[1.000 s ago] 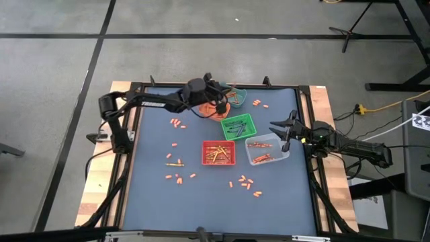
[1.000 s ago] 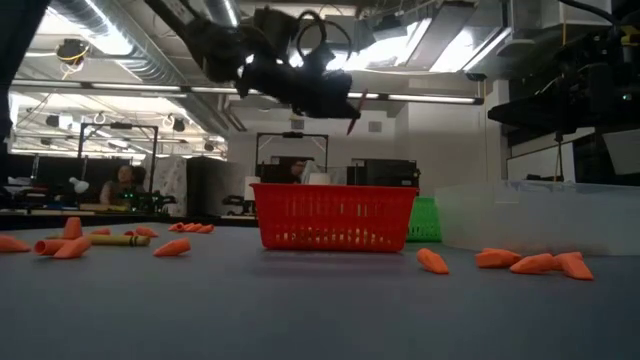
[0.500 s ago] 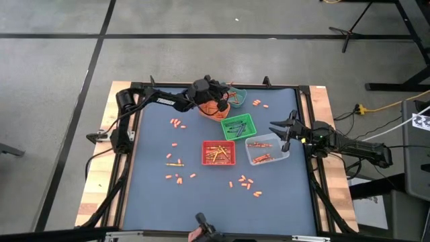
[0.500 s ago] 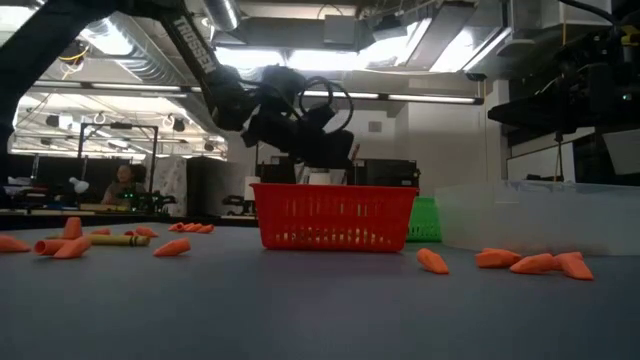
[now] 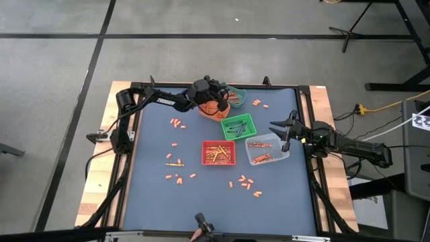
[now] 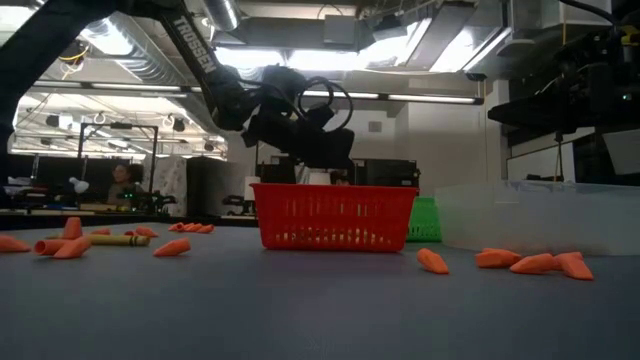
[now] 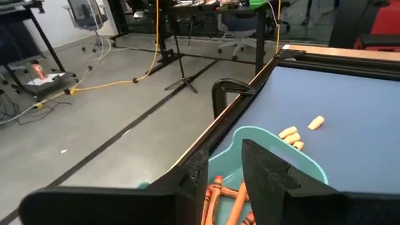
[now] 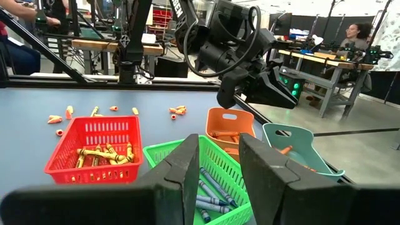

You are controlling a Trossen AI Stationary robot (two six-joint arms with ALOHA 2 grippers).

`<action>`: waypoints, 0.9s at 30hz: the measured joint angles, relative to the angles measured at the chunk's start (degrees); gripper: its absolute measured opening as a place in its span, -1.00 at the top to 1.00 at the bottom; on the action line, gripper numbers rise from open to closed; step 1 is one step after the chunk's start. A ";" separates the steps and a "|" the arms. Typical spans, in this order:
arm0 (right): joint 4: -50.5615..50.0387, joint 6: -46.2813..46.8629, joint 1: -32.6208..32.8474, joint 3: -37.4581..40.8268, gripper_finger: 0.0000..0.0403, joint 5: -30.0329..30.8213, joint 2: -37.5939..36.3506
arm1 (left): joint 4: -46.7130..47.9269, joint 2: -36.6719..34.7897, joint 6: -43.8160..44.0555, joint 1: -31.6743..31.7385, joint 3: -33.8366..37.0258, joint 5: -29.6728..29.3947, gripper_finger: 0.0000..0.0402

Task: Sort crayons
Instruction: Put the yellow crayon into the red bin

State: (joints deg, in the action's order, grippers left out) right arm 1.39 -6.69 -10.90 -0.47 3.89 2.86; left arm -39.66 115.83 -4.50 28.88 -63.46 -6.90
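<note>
Left claw (image 5: 224,103) is parted over the teal bin (image 7: 300,164); nothing's gripped, as the crayon has been let go into it.

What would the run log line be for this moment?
left gripper: open, above teal bin and orange bin | right gripper: open, waiting beside clear bin | loose crayons: on table
</note>
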 joint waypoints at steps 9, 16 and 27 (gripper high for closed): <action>0.01 -0.01 0.00 0.00 0.44 -0.03 0.01 | 2.71 -3.90 5.48 -0.88 0.07 4.49 0.59; 0.04 0.01 0.00 0.02 0.44 -0.01 0.00 | 23.57 -15.31 5.47 -4.57 0.04 7.82 0.59; 0.04 0.01 0.02 0.02 0.44 -0.45 -0.01 | 66.12 -27.27 8.71 -17.16 0.02 7.96 0.59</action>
State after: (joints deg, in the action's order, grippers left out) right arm 1.43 -6.68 -10.87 -0.45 3.44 2.85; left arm 26.46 88.56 4.21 11.72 -63.44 1.06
